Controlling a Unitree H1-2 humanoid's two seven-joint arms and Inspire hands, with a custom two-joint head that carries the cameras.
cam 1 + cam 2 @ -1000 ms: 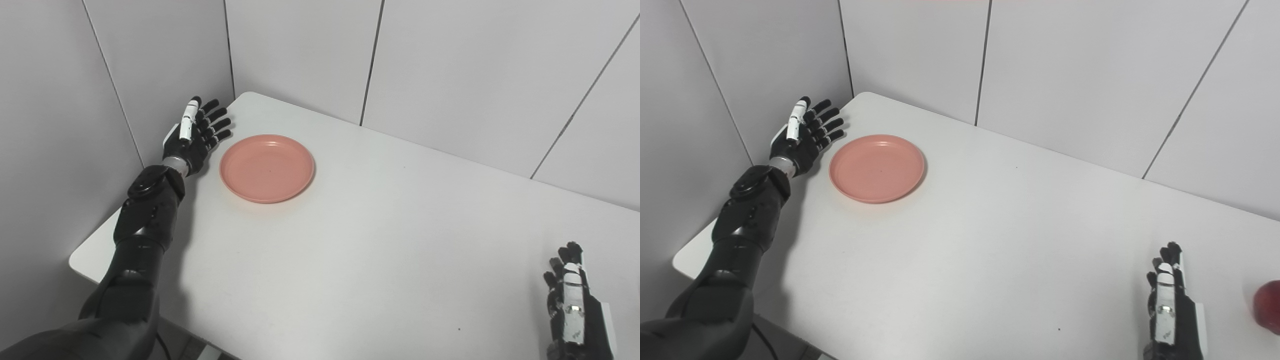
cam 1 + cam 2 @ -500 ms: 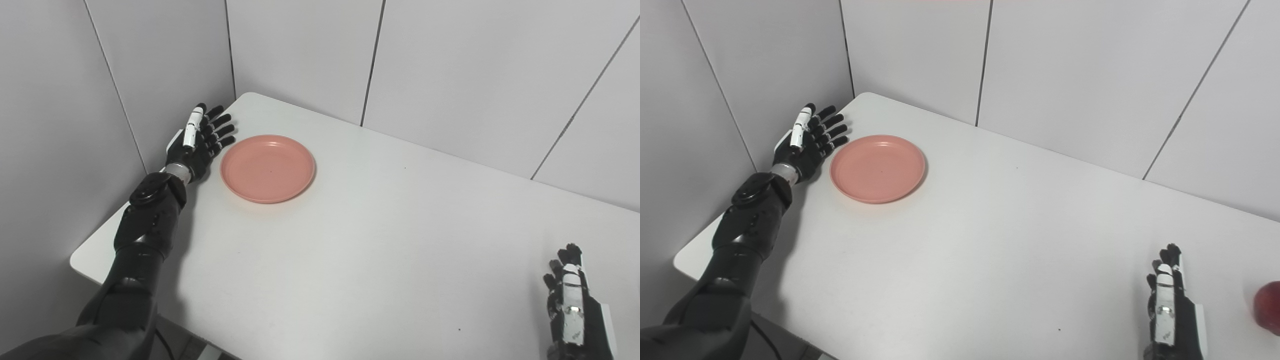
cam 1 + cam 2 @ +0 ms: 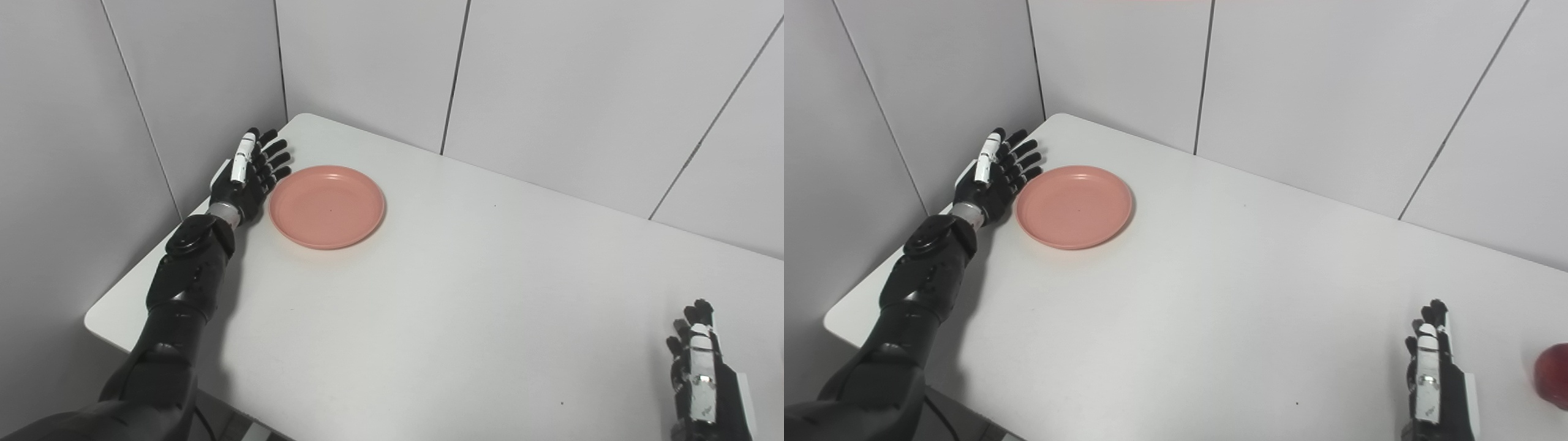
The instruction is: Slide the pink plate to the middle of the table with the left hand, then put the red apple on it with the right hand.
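1. At the table's (image 3: 465, 294) far left corner, the plate (image 3: 327, 206) lies flat, well short of the middle; the left hand (image 3: 248, 177) stands just beside its left rim, possibly touching it (the gap is too fine to judge).
2. Risk: if the fingers ride over the low rim instead of catching its edge, the plate would stay put, or tip and skid off line. A push off-centre would likely spin it toward the back wall rather than send it to the middle.
3. Risk on the other side: the apple (image 3: 1552, 375) sits at the table's right end, cut by the right eye view's border and near the right hand (image 3: 1434, 380); a careless sweep there could roll it away.
4. Left hand pose: open, fingers spread and pointing away from the robot, palm turned toward the plate, holding nothing; the forearm lies low along the table's left edge.
5. Right hand pose: open and empty, fingers extended upward, waiting at the near right edge, apart from the apple.
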